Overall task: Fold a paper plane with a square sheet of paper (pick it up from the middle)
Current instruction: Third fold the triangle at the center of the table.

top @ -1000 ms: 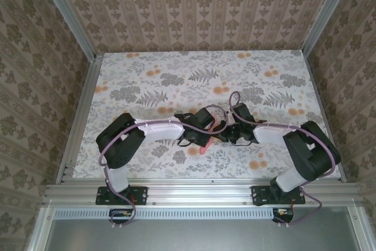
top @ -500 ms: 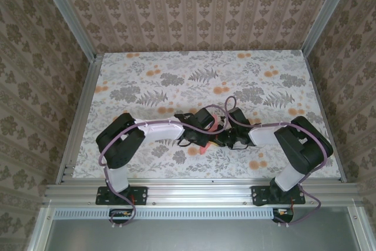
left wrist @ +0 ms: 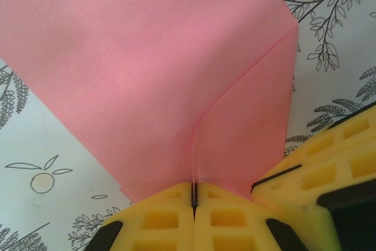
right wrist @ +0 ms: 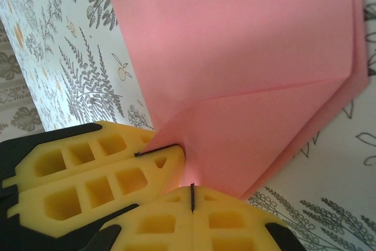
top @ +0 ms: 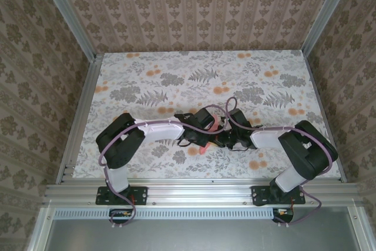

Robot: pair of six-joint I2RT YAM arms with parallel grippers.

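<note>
The square sheet of paper point(left wrist: 147, 74) is salmon-pink and folded, with a crease running up from my left gripper point(left wrist: 194, 199), which is shut on its lower edge. My right gripper point(right wrist: 192, 195) is shut on the same paper point(right wrist: 247, 69) right beside it, where layered flaps come to a point at the far right. Each wrist view also has the other gripper's yellow fingers point(left wrist: 329, 174) point(right wrist: 88, 168) pressed close alongside. From above, both grippers meet near the table's front centre, the left gripper point(top: 210, 137) and right gripper point(top: 225, 139) almost touching, with pink paper point(top: 203, 149) peeking out below them.
The floral-print table point(top: 176, 80) stretches away behind the arms, bounded by aluminium rails point(top: 79, 121) and patterned walls. Purple cables point(top: 235, 99) loop over both wrists.
The right arm's forearm and elbow have swung, bringing its wrist slightly closer to the front rail. The left arm has stayed put. Both grips are unchanged.
</note>
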